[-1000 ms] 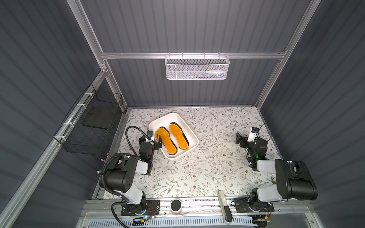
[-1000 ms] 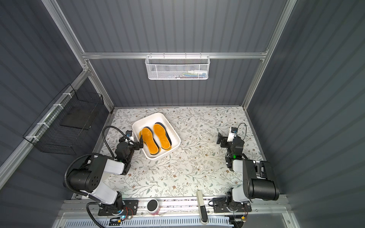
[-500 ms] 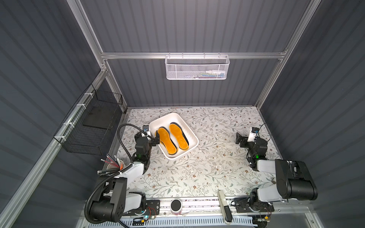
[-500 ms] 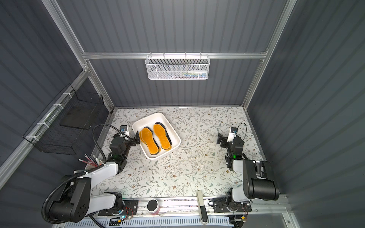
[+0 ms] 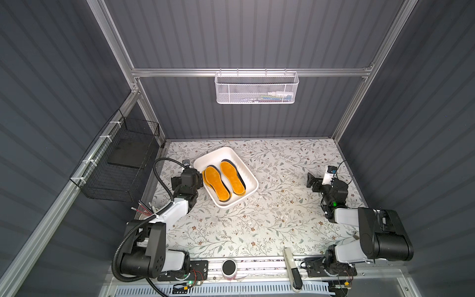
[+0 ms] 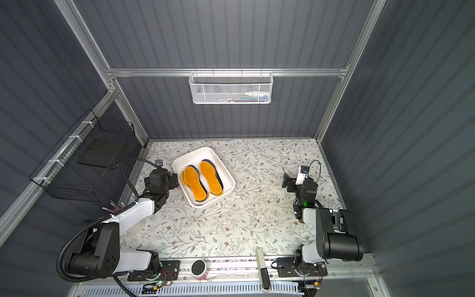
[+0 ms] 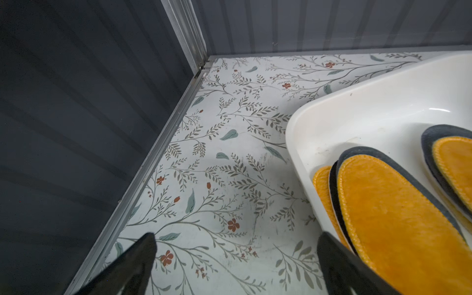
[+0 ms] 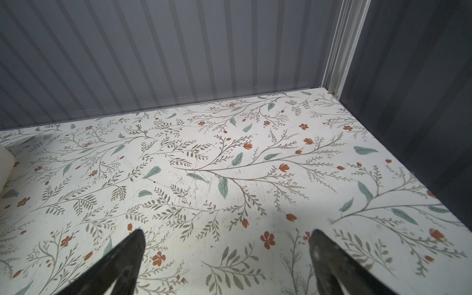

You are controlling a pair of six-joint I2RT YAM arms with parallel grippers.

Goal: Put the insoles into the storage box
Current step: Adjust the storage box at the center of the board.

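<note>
The left hand point(image 7: 237, 240) is spread wide, empty, beside the storage box point(image 7: 357, 109); the right hand point(image 8: 227, 233) is spread wide, empty, over the bench point(image 8: 204, 166).

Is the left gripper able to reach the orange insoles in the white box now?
Probably yes: the left gripper is open right beside the storage box, and nothing stands between it and the insoles.
</note>
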